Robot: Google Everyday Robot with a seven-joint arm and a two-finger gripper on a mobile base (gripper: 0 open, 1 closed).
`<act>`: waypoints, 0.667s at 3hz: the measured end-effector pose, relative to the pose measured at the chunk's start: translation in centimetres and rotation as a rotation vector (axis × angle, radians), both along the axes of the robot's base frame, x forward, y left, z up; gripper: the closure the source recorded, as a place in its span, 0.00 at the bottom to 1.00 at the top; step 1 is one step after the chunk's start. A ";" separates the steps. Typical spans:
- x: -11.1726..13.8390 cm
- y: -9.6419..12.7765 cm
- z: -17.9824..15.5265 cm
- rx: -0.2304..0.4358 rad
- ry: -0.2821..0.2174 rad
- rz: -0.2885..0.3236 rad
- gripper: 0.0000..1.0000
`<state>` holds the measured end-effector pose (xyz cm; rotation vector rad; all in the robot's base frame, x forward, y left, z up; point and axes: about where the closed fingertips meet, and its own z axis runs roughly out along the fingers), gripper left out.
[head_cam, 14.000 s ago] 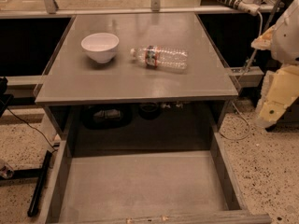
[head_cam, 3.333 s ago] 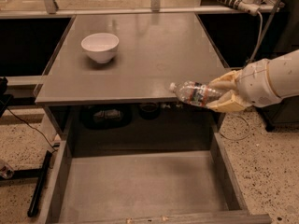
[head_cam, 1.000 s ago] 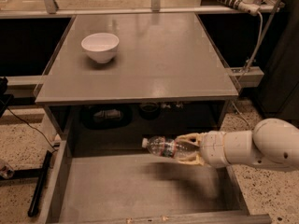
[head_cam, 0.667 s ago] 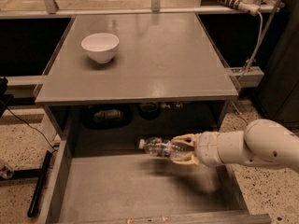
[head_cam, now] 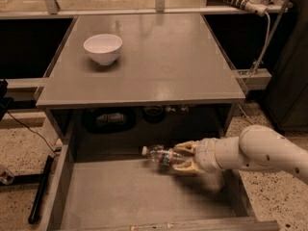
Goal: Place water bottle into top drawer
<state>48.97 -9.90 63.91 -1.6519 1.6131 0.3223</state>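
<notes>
Camera view: pincer [head_cam: 182, 158], one bottle [head_cam: 157, 154], seemingly over drawer [head_cam: 61, 183]

Clear ribbed plastic water bottle [head_cam: 157, 154], smooth cream claw [head_cam: 177, 158] gripping it over matt grey top drawer [head_cam: 134, 196], glossy white bowl [head_cam: 103, 47].

Dim overhead light; gripper [head_cam: 180, 157] shadows top drawer [head_cam: 115, 196]

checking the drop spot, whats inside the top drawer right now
The top drawer shows bare grey floor. Over its back right, the gripper holds the water bottle sideways. The floor beneath them is empty.
</notes>
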 end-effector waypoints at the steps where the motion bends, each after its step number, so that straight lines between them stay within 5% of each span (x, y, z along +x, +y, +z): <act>1: 0.1 -0.1 -0.7 -0.007 0.018 -0.034 1.00; 2: 0.1 -0.1 -0.7 -0.007 0.019 -0.036 0.82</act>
